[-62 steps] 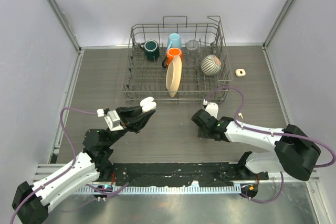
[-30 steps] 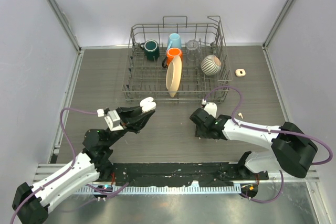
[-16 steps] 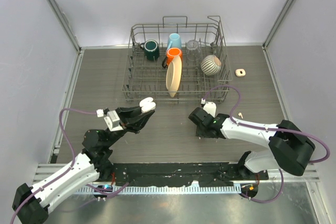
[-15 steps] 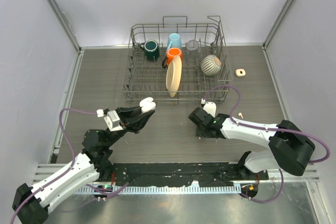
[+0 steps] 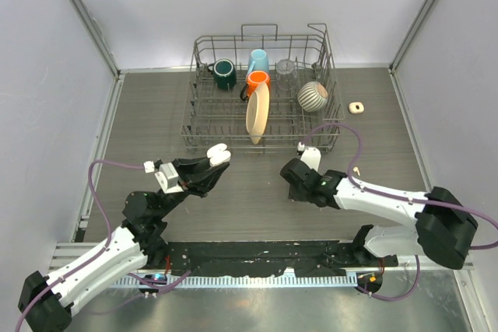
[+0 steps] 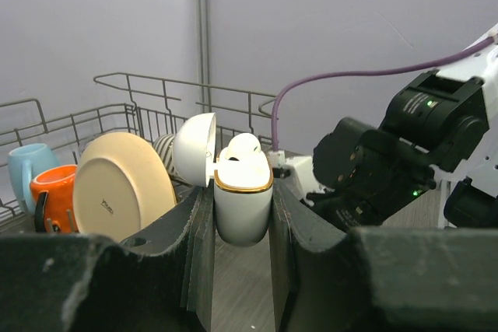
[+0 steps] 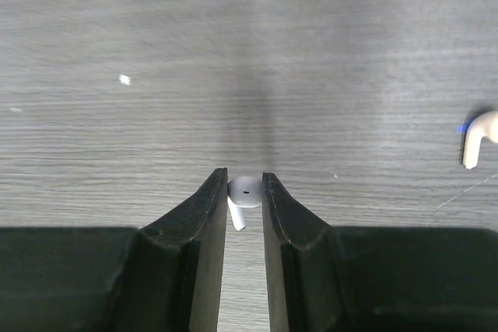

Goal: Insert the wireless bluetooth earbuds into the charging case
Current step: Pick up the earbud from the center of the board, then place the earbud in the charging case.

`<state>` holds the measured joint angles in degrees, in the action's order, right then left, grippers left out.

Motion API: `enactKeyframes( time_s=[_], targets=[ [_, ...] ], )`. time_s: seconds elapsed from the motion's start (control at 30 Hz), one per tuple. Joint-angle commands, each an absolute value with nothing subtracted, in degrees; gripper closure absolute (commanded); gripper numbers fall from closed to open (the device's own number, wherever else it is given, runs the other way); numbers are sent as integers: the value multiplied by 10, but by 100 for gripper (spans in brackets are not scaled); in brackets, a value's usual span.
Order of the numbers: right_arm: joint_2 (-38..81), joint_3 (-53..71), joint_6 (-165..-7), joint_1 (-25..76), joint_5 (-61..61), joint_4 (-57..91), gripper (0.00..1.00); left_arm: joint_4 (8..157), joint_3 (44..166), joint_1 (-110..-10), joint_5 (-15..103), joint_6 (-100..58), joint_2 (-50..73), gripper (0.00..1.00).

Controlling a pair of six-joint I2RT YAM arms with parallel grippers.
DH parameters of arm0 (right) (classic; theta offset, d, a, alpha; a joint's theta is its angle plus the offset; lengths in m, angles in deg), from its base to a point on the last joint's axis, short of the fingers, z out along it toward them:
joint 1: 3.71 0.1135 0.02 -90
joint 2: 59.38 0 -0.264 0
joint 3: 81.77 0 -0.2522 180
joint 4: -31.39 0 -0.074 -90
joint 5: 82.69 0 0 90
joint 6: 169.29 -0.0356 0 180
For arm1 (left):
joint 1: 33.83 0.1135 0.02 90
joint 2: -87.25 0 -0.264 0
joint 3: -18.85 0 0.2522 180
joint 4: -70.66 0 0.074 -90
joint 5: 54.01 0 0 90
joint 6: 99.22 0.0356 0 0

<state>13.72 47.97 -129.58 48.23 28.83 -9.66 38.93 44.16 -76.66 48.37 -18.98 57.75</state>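
My left gripper (image 5: 215,162) is raised over the table's left middle, shut on the white charging case (image 5: 219,153). In the left wrist view the case (image 6: 243,207) stands upright between the fingers, gold-rimmed, with its lid (image 6: 194,149) swung open to the left and a white shape sitting in its top. My right gripper (image 7: 244,177) is low over the wood table, shut on a small white earbud (image 7: 247,190) with its stem pointing down. From above, that gripper (image 5: 291,189) is at the centre right. Another earbud (image 7: 476,137) lies loose on the table (image 5: 356,169).
A wire dish rack (image 5: 204,139) at the back holds a dark green mug (image 5: 225,74), blue mug (image 5: 258,61), orange mug (image 5: 257,80), cream plate (image 5: 257,111), glass (image 5: 286,70) and striped bowl (image 5: 313,96). A small cream object (image 5: 356,107) lies at the far right.
My right gripper has closed on the earbud and shifted slightly left and away. The left arm and the case have not moved.
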Motion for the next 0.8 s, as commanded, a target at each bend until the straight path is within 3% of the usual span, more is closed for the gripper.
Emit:
enactKeyframes(
  time_s=[0.0,0.4,0.77],
  targets=[
    [65,430,-1276,499,369,-65,93,366,459,-765,464,-182,571,100],
    [-10,349,-1141,637,580,119,98,318,460,-765,445,-199,532,100],
    [5,377,-883,764,665,518,99,305,460,-765,441,-205,520,100]
  ],
)
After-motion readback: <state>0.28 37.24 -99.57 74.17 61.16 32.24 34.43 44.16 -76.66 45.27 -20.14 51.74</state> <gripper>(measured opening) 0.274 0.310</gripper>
